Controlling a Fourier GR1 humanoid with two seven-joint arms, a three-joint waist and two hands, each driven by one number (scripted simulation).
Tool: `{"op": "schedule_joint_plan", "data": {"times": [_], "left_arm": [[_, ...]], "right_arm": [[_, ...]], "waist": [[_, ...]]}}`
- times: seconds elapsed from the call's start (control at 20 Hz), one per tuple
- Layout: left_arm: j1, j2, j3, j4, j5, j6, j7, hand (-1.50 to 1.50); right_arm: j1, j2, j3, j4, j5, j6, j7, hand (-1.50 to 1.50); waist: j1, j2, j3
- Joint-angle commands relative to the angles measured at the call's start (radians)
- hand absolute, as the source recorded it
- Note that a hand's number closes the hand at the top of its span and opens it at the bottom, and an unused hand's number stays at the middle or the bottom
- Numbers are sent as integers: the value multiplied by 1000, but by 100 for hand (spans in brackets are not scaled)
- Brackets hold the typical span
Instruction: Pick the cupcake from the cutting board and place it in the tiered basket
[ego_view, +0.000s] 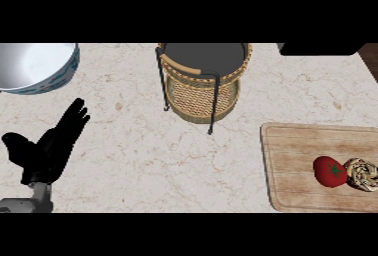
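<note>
One hand visible: left hand (46, 145), fingers straight, resting at the tabletop's (148, 165) left edge, holding nothing. Right hand out of view. Cupcake (363, 174) sits on the cutting board (295, 150), far right, touching a tomato (330, 171). Risk: grasp nudges the tomato, or clips the tiered basket (203, 75) frame on placement.

woven wicker basket (203, 82), wooden cutting board (295, 165), marble-look counter (148, 160)
</note>
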Motion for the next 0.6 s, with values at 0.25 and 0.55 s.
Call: {"op": "schedule_joint_plan", "data": {"times": [0.25,0.55], "left_arm": [[-29,-26,41,19,-20,-35,27,0],[-7,-64,47,-2,-44,-36,27,0]], "right_arm": [[-112,141,101,52,170,70,164,-150],[-53,274,171,95,341,13,140,-150]], "waist": [[6,0,3],[0,-1,3]]}}
